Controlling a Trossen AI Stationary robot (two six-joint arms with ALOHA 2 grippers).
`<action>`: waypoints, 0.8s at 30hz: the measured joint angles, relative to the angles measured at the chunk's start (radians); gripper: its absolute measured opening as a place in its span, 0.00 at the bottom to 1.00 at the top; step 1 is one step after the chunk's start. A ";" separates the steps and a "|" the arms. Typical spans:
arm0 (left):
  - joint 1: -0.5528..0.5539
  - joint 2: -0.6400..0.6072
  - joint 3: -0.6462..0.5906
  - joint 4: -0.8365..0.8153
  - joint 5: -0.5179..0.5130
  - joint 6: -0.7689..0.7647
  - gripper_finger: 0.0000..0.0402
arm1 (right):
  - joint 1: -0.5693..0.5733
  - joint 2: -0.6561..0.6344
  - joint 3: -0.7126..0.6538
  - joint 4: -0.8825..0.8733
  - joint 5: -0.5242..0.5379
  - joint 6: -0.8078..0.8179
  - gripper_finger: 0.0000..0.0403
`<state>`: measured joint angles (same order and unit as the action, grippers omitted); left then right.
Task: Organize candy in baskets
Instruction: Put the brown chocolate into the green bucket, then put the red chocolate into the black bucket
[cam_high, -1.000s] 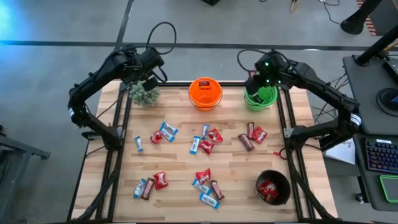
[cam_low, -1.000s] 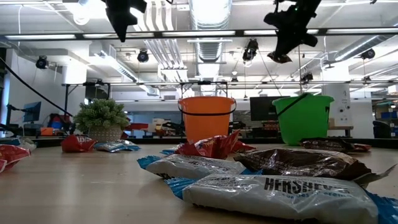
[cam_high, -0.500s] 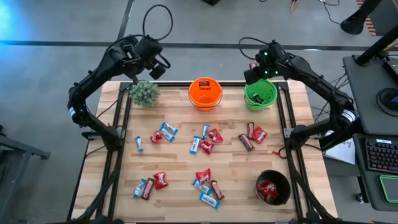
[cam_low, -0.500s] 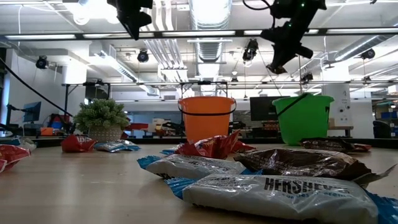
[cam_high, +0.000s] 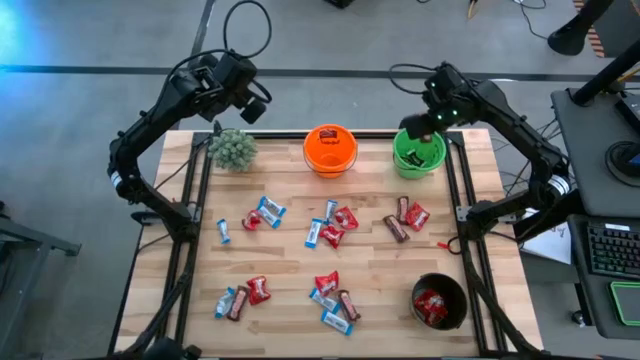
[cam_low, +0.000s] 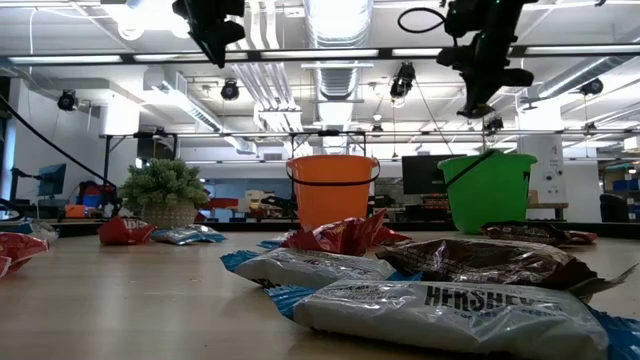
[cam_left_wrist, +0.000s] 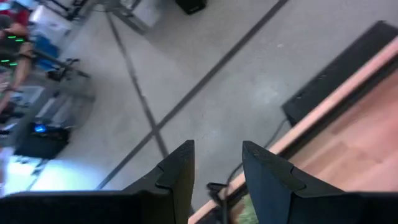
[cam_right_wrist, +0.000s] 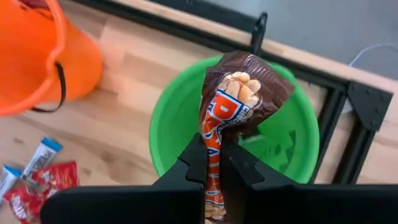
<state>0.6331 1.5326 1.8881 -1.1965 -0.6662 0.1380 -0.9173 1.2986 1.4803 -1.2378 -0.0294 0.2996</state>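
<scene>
My right gripper (cam_right_wrist: 214, 149) is shut on a dark brown candy bar (cam_right_wrist: 239, 87) above the green basket (cam_right_wrist: 283, 146), at the table's far right (cam_high: 420, 152). My left gripper (cam_left_wrist: 217, 152) stands open with nothing between its fingers, high past the table's far left edge (cam_high: 257, 103), beyond a small potted plant (cam_high: 232, 148). The orange basket (cam_high: 330, 150) stands at the far middle. The black basket (cam_high: 438, 302) at the near right has red packets in it. Loose candy (cam_high: 330, 225) lies flat across the tabletop. My right gripper pinches one end of the brown bar (cam_right_wrist: 214, 134) between its two fingers. The fingers slant downward and the bar sticks out beyond them, along their line. The bar is lifted clear, its free end (cam_right_wrist: 249, 68) over the green basket's opening.
Black frame rails (cam_high: 455, 200) run along the table's left, right and far sides. Red, blue-and-white and brown sweets lie in loose groups from the middle to the near edge (cam_high: 335, 300). In the low view, bars (cam_low: 430, 300) lie close to the camera.
My right gripper has swung a little toward the table's right edge with the brown bar, turning as it went, and stays above the green basket. My left gripper has moved from above the plant toward the far edge and turned.
</scene>
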 joint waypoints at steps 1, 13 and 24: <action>0.000 0.000 0.000 0.000 0.016 0.000 0.29 | 0.000 -0.001 0.000 -0.010 -0.004 0.004 0.03; -0.001 -0.001 0.000 -0.001 0.170 0.003 0.30 | 0.000 -0.001 0.000 -0.096 -0.060 -0.030 0.09; -0.001 -0.002 0.000 -0.003 0.191 0.014 0.39 | 0.000 -0.002 0.000 -0.111 0.030 -0.039 0.38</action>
<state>0.6319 1.5311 1.8881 -1.1999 -0.4755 0.1524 -0.9169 1.2964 1.4803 -1.3491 0.0007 0.2607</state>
